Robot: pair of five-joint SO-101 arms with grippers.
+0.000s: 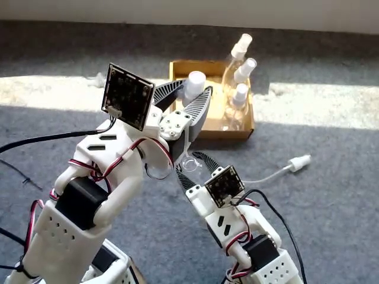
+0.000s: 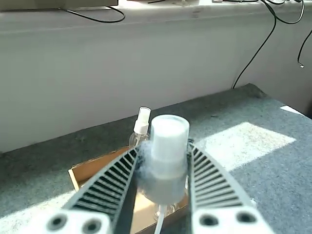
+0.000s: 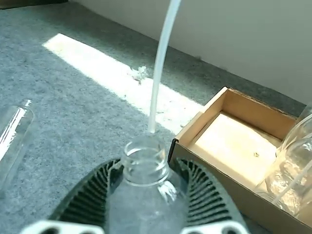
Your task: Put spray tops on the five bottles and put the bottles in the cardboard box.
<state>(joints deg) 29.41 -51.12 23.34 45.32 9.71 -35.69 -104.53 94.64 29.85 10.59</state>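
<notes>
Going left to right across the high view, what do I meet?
Small white item on the carpet → spray top in the left gripper → three capped bottles in the cardboard box → loose spray top. The right gripper and its open bottle overlap the held top.

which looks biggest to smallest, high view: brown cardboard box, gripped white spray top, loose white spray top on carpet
1. brown cardboard box
2. gripped white spray top
3. loose white spray top

From high over the near surface (image 1: 337,207) we look down toward the wall (image 1: 177,9). Our wrist views sit close behind the left hand (image 2: 163,151) and right hand (image 3: 146,165), facing likewise; all share the box (image 1: 228,134).
</notes>
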